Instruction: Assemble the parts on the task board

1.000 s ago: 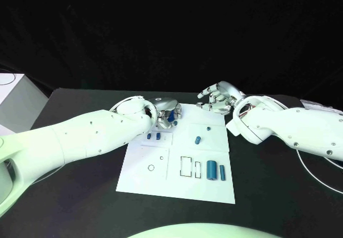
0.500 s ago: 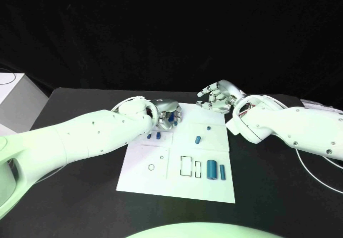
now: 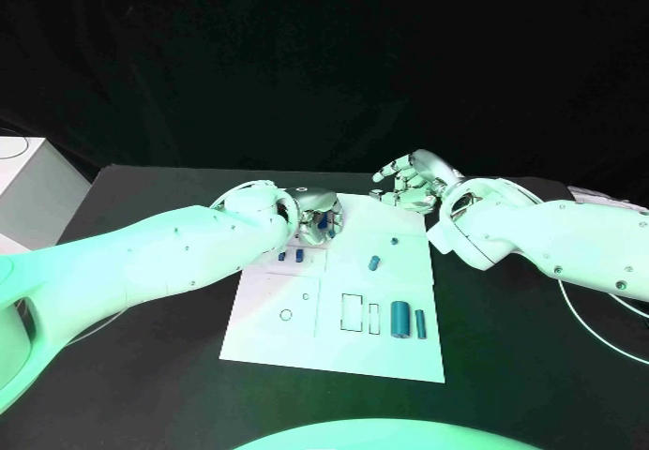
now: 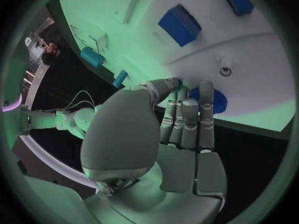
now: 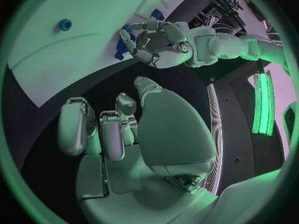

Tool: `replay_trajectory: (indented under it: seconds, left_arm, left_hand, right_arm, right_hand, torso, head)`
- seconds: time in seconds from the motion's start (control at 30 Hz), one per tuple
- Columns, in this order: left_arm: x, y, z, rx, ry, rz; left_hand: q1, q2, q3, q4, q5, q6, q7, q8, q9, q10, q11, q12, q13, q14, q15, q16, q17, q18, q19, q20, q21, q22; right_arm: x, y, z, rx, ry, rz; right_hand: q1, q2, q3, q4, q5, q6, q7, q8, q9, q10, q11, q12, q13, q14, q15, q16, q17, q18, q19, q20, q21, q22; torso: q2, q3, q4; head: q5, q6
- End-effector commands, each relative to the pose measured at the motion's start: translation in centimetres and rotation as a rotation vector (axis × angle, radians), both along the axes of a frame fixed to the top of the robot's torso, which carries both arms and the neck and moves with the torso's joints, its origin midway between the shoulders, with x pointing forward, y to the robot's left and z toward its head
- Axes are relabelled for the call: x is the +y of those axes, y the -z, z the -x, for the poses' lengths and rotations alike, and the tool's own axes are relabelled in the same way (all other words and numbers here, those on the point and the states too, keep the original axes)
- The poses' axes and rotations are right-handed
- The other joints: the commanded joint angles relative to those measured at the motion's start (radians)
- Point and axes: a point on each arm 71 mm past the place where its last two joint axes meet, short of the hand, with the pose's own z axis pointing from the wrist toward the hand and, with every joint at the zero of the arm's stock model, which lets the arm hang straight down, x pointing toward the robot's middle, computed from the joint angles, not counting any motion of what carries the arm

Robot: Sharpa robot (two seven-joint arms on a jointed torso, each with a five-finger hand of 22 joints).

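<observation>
The left hand (image 3: 315, 215) has drawn back a little along the far edge of the task board (image 3: 271, 323), toward the robot's left, and its fingers now close more tightly over the blue part (image 4: 216, 100) under them. The right hand (image 3: 413, 183) has held still off the board's far corner.

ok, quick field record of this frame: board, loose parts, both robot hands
board: white task board flat on the black table
parts: large blue cylinder beside a slimmer one near the board's right edge; blue peg mid-board
left robot hand: over the board's far left corner, fingers curled around a blue part
right robot hand: off the board's far right corner, fingers apart, holding nothing
</observation>
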Motion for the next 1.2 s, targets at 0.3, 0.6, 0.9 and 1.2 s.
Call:
replay_trajectory:
  seconds: [0.3,0.6,0.9,1.2]
  left_arm:
    - [-0.2,0.4,0.5,0.025,0.022,-0.009]
    - [0.6,0.0,0.5,0.005,0.004,0.043]
    - [2.2,-0.7,0.7,0.006,-0.022,0.086]
    - [4.0,-2.4,1.4,0.010,-0.046,0.116]
  left_hand:
    - [-0.024,0.018,-0.004,-0.014,-0.007,0.051,-0.002,-0.007,0.011,0.079,-0.011,-0.011,-0.005,0.044,-0.004,0.034,0.043,0.017,0.002,0.002,0.013,0.003]
    - [-0.021,0.041,0.002,-0.031,-0.006,0.099,-0.012,-0.001,0.036,0.141,-0.038,-0.011,0.001,0.116,-0.028,0.067,0.137,0.017,0.025,-0.017,0.027,0.006]
    - [-0.022,0.040,0.003,-0.035,-0.007,0.102,-0.012,-0.004,0.040,0.148,-0.039,-0.014,0.001,0.124,-0.030,0.070,0.149,0.017,0.029,-0.019,0.030,0.008]
    - [-0.022,0.036,0.005,-0.041,-0.007,0.101,-0.011,-0.013,0.042,0.151,-0.038,-0.021,0.000,0.123,-0.030,0.069,0.141,0.017,0.029,-0.022,0.031,0.007]
  right_arm:
    - [0.2,0.0,0.0,-0.004,-0.015,0.001]
    - [0.2,0.0,0.0,-0.001,-0.016,0.003]
    - [0.1,0.1,-0.1,0.002,-0.015,0.005]
    - [0.0,0.2,-0.1,0.006,-0.014,0.007]
  right_hand:
    - [0.002,-0.010,0.006,0.000,0.008,0.006,-0.002,-0.004,0.002,-0.005,0.000,-0.003,-0.001,0.071,-0.006,-0.004,0.160,0.008,-0.003,-0.001,-0.004,0.059]
    - [0.002,-0.010,0.006,0.000,0.008,0.006,-0.002,-0.004,0.002,-0.005,0.000,-0.003,-0.001,0.071,-0.006,-0.004,0.160,0.008,-0.003,-0.001,-0.004,0.059]
    - [0.002,-0.010,0.006,0.000,0.008,0.006,-0.002,-0.004,0.002,-0.005,0.000,-0.003,-0.001,0.071,-0.006,-0.004,0.160,0.008,-0.003,-0.001,-0.004,0.059]
    - [0.002,-0.011,0.008,0.000,0.009,0.007,-0.002,-0.004,0.002,-0.002,0.000,-0.002,-0.001,0.071,-0.006,-0.004,0.160,0.009,-0.003,-0.001,-0.006,0.058]
  torso:
    - [0.000,0.0003,0.0000]
    - [0.001,0.0006,-0.0019]
    - [-0.002,-0.0003,0.0011]
    - [-0.006,-0.0005,0.0030]
  head:
    - [0.001,-0.003]
    - [0.003,0.000]
    - [0.000,0.001]
    - [0.006,0.003]
